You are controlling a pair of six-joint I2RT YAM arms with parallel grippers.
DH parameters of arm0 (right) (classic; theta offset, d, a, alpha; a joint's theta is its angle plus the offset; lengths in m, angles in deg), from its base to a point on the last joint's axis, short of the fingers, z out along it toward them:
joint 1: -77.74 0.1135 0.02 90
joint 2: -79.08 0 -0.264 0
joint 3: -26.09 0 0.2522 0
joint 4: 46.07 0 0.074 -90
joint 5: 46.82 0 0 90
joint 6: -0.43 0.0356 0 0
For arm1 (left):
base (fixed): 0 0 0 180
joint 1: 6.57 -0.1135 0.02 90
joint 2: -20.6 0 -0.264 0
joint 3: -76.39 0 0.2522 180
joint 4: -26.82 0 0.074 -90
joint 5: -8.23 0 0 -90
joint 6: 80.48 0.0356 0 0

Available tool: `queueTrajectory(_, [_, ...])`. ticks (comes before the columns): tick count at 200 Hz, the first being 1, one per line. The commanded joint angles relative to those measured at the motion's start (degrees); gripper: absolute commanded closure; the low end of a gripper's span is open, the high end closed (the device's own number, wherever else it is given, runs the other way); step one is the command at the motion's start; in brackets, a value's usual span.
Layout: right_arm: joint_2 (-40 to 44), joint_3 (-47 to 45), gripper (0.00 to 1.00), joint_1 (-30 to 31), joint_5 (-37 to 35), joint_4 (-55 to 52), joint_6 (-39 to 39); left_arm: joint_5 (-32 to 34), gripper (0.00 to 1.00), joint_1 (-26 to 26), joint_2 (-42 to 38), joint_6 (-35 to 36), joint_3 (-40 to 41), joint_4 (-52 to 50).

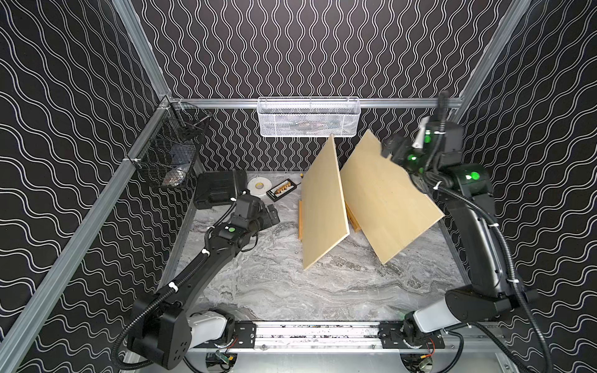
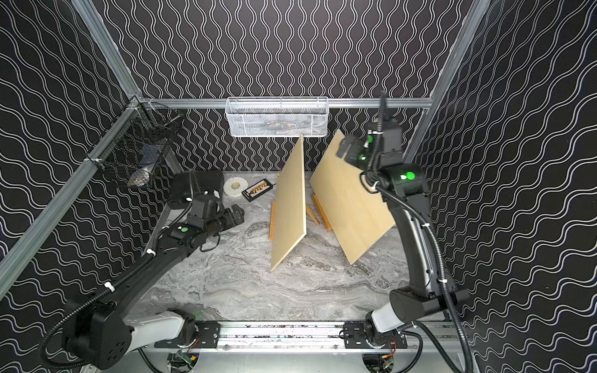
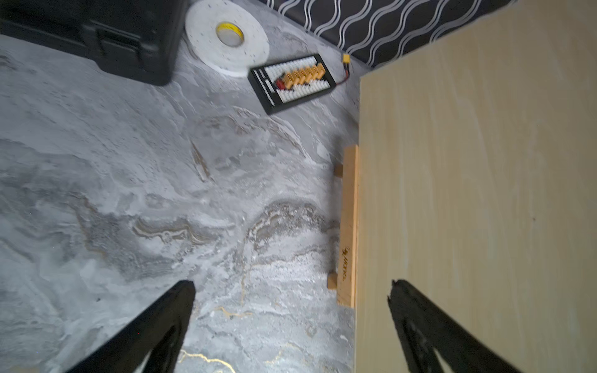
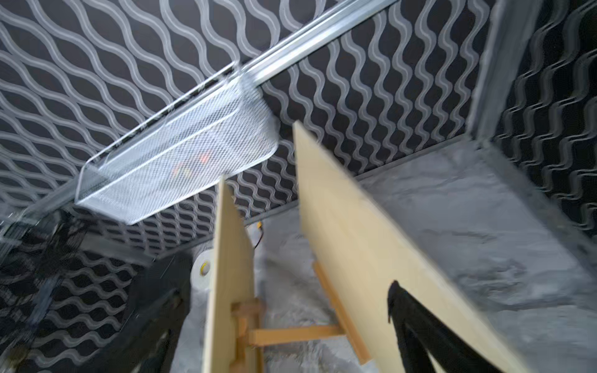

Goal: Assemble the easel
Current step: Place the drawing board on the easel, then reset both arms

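The easel [image 2: 289, 206] stands toward the back of the table [image 1: 290, 290], on the right arm's side. It is two pale boards: the left board [image 1: 323, 206] is nearly upright and the right board [image 1: 384, 200] leans away from it, with a wooden bar [image 4: 290, 334] joining them low down. The left gripper [image 3: 290, 284] hovers low beside the left board, jaws spread wide, gripping nothing. The right gripper [image 1: 389, 150] sits high at the right board's top edge, jaws apart and released. A tape roll [image 1: 258, 185] and a black case [image 1: 219, 187] lie in the far left corner

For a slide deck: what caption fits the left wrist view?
Open fingers of the left gripper above the marble tabletop beside a wooden panel; tape roll and connector board beyond.
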Motion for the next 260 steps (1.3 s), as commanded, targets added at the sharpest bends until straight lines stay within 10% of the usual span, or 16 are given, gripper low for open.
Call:
queueTrajectory(1, [4.07, -7.86, 0.0, -10.97, 3.56, 7.06, -0.53, 4.04, 0.01, -2.4, 0.6, 3.16, -0.07, 3.08])
queueTrajectory(34, [11.28, -25.68, 0.0, -28.94, 9.57, 17.89, 0.42, 10.09, 0.01, -5.22, 2.06, 6.99, 2.07, 8.41])
queueTrajectory(81, [17.41, -52.24, 0.0, -37.71, 9.34, 36.29, -1.21, 15.25, 0.01, -8.52, 4.37, 14.1, 7.46, 16.64])
queueTrajectory(167, [8.55, -86.78, 0.0, -36.39, 15.41, 76.91, -7.75, 17.43, 0.01, -10.05, 11.31, 29.51, 19.74, 38.71])
queueTrajectory(260, [-4.56, -87.09, 0.0, -19.93, 15.27, 89.58, -18.01, 3.88, 0.01, -9.98, 20.62, 37.66, 31.03, 70.89])
